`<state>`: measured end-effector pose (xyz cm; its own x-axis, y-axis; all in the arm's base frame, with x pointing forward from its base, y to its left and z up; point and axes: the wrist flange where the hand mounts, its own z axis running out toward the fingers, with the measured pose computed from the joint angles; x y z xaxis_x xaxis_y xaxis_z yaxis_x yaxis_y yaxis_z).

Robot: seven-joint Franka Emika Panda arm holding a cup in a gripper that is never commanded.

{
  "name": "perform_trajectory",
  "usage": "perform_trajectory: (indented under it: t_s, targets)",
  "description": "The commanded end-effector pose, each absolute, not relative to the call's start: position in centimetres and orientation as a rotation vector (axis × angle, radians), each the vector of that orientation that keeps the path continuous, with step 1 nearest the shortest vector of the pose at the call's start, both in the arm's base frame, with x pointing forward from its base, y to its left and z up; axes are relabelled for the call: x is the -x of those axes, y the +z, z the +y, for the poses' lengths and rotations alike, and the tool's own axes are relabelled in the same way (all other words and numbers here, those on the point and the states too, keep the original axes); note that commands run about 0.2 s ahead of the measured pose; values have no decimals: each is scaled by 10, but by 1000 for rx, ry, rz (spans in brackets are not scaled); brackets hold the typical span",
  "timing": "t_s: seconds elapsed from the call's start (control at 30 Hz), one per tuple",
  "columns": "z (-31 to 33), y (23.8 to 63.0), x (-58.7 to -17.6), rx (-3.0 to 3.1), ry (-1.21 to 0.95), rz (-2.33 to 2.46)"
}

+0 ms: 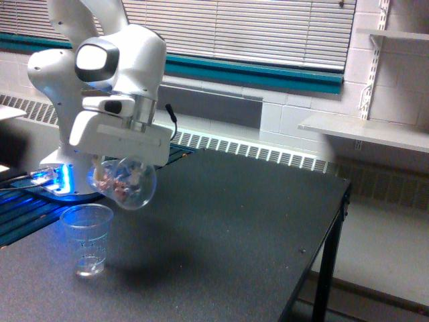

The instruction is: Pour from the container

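Observation:
In the exterior view my gripper (119,169) is shut on the container (123,183), a clear smooth-walled cup tipped on its side with its wide mouth facing forward and right. Small pinkish bits lie inside it. The container hangs in the air just above and slightly right of the tapered clear cup with printed lines (86,239), which stands upright on the dark table (234,228) near the front left. The fingers are mostly hidden behind the cup's wall.
The arm's white base (70,154) stands at the table's left with blue light glowing at its foot. A radiator and blinds run along the back wall. The table's right edge drops off near a shelf (365,131).

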<state>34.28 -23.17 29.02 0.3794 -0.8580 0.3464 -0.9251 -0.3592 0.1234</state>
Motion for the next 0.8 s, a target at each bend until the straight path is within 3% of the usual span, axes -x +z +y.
perform_trajectory:
  t_s: [0.03, 0.8]
  targets:
    - [-242, 295, -341, -2275, 347, -1632]
    - [-219, 298, -314, -2250, 328, -1628]
